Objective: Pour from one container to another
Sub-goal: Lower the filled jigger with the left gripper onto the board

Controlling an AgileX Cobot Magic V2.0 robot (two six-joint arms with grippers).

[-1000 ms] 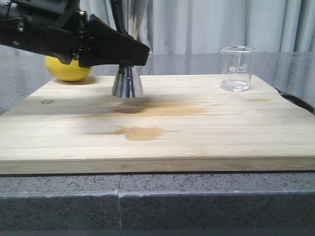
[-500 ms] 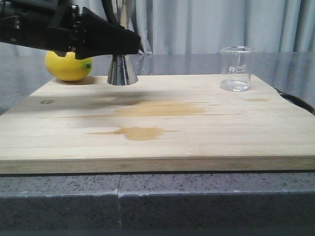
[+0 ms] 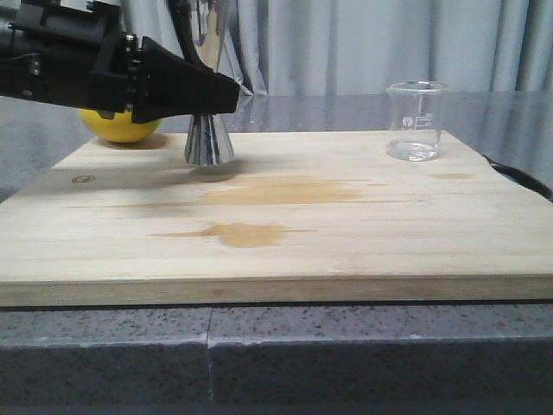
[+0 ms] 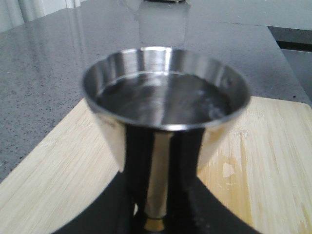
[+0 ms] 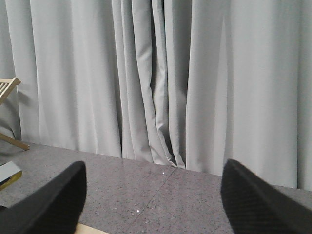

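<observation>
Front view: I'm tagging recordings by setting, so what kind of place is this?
Probably a staged bar or kitchen counter: a wooden cutting board on speckled stone, a steel jigger, a lemon, and curtains behind.

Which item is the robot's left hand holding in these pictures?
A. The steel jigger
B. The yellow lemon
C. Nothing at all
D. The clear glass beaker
A: the left hand is closed around the waist of the steel jigger, while the glass beaker stands alone on the board.

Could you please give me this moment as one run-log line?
left claw: shut on jigger, upright above board | right claw: open, empty | beaker: standing on board, untouched
</observation>
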